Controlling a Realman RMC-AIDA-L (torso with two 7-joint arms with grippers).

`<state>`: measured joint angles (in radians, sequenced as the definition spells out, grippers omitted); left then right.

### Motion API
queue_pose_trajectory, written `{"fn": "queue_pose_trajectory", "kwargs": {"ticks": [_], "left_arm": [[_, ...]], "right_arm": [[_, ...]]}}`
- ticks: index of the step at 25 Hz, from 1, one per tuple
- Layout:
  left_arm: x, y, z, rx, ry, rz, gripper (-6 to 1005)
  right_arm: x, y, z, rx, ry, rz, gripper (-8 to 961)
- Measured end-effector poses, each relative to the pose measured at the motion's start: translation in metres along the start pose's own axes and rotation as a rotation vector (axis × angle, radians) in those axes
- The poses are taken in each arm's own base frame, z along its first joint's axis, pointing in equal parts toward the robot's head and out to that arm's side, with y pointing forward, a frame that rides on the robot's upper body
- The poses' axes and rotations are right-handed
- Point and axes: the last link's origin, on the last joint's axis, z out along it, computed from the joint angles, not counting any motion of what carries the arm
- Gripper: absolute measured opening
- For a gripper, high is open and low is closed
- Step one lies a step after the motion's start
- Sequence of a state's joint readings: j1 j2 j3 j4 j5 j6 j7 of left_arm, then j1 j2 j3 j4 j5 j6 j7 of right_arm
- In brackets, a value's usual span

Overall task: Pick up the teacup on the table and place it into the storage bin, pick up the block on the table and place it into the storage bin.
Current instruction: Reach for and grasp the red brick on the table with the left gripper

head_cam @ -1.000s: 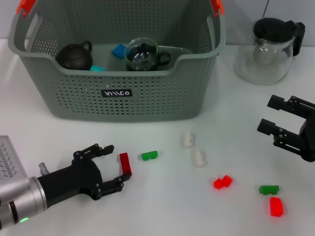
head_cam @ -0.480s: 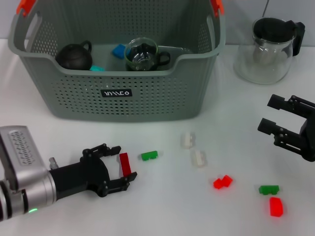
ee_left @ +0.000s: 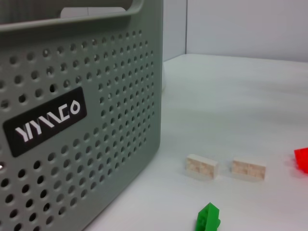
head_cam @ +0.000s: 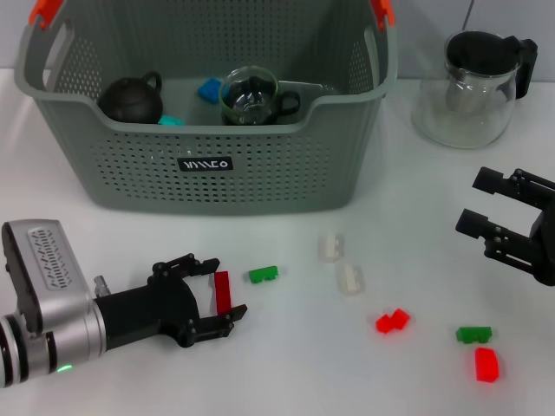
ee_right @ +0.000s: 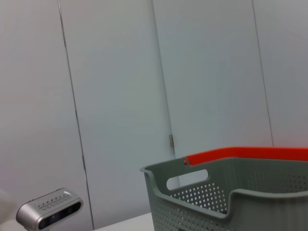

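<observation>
The grey-green storage bin point(head_cam: 260, 165) stands at the back of the table; its perforated wall fills the left wrist view point(ee_left: 72, 120) and its rim shows in the right wrist view point(ee_right: 231, 192). Inside it sit a glass teacup point(head_cam: 251, 95), a black teapot point(head_cam: 130, 98) and blue blocks point(head_cam: 209, 88). A red block point(head_cam: 222, 292) lies on the table in front of the bin. My left gripper point(head_cam: 221, 291) is open and low on the table, one finger on each side of that block. At the right, my right gripper point(head_cam: 473, 202) hovers open and holds nothing.
Loose blocks lie on the table: green point(head_cam: 263, 274), two white point(head_cam: 330, 247) point(head_cam: 349, 278), red point(head_cam: 392, 321), green point(head_cam: 473, 334), red point(head_cam: 486, 365). A glass jug point(head_cam: 473, 87) with a black lid stands at the back right.
My left gripper has slid forward to the right, so its open fingers now lie on both sides of the red block. The right arm has not moved.
</observation>
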<state>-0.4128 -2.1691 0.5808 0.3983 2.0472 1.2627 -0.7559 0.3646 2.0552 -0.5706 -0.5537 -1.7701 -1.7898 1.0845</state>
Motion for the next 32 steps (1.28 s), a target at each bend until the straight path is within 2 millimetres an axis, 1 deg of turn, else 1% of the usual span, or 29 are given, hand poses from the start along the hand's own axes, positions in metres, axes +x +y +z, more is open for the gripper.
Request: {"fn": "queue_pose_trajectory", "kwargs": {"ticks": [13, 18, 23, 32], "left_arm": [[0.007, -0.002, 0.003, -0.046, -0.005, 0.038, 802], [0.011, -0.001, 0.000, -0.075, 0.022, 0.044, 802], [0.014, -0.006, -0.003, -0.075, 0.022, 0.038, 802], [0.015, -0.012, 0.000, -0.092, -0.027, 0.001, 802]], "right_arm": [[0.001, 0.000, -0.002, 0.003, 0.003, 0.002, 685], [0.001, 0.001, -0.002, 0.002, 0.002, 0.003, 685], [0.001, 0.001, -0.001, 0.000, 0.003, 0.002, 686], [0.001, 0.001, -0.001, -0.001, 0.003, 0.001, 686]]}}
